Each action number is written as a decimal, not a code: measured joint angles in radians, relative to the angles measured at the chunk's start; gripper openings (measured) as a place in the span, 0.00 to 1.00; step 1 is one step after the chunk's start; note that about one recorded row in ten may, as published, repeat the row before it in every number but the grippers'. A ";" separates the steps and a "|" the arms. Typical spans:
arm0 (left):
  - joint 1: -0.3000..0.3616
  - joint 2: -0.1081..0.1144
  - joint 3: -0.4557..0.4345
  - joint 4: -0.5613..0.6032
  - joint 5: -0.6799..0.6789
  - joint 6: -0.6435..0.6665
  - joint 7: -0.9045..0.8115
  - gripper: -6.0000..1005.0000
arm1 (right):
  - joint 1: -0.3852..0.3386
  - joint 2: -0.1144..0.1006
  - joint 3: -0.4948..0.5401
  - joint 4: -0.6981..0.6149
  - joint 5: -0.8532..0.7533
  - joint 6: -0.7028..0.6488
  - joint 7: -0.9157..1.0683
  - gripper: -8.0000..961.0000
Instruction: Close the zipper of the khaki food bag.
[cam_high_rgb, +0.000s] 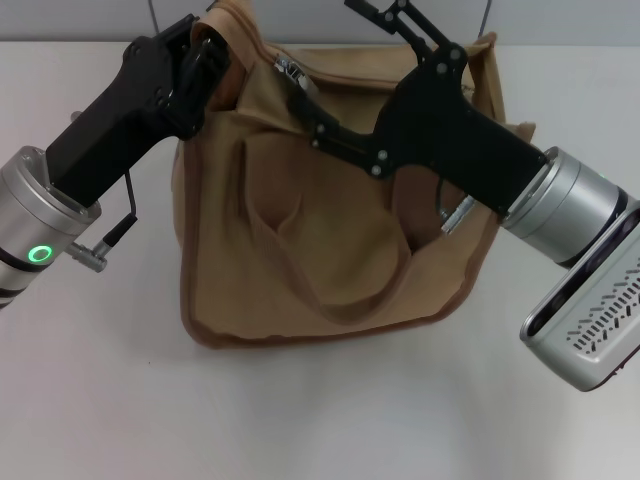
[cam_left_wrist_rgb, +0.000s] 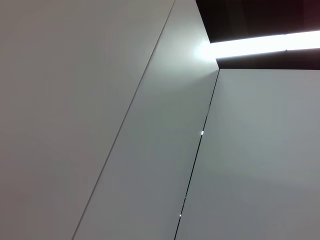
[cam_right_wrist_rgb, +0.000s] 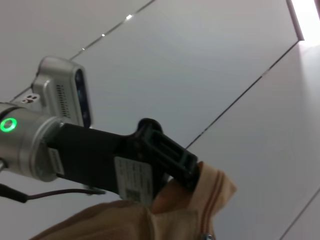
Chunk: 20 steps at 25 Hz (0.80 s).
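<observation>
The khaki food bag (cam_high_rgb: 330, 250) stands on the white table, with its loop handle drooping over the front. My left gripper (cam_high_rgb: 216, 60) is shut on the bag's top left corner. The right wrist view shows this too: the left gripper (cam_right_wrist_rgb: 192, 172) pinches the tan fabric of the bag (cam_right_wrist_rgb: 125, 220). My right gripper (cam_high_rgb: 325, 45) reaches across the bag's top from the right with its fingers spread. Its lower finger (cam_high_rgb: 300, 95) lies against the zipper's silver slider (cam_high_rgb: 290, 70) near the left end of the top. The zipper line is partly hidden behind the right arm.
The white table (cam_high_rgb: 100, 400) extends around the bag on all sides. A light wall rises behind it. The left wrist view shows only pale wall panels (cam_left_wrist_rgb: 100, 100) and a bright light strip (cam_left_wrist_rgb: 260, 45).
</observation>
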<state>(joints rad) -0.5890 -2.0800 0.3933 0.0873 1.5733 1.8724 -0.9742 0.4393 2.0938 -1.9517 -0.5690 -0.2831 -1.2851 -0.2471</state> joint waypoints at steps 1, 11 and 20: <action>0.000 0.000 0.000 0.000 0.000 0.000 0.000 0.04 | 0.001 0.000 -0.009 0.000 0.011 0.001 0.000 0.87; 0.002 0.000 -0.001 -0.001 0.000 0.001 0.000 0.04 | 0.003 0.000 -0.101 -0.014 0.110 0.014 -0.024 0.86; 0.006 0.000 -0.001 -0.002 0.001 0.001 -0.001 0.04 | -0.045 -0.006 -0.070 0.008 0.096 -0.169 0.397 0.86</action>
<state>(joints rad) -0.5833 -2.0801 0.3927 0.0858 1.5738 1.8733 -0.9754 0.3939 2.0874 -2.0221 -0.5613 -0.1869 -1.4541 0.1495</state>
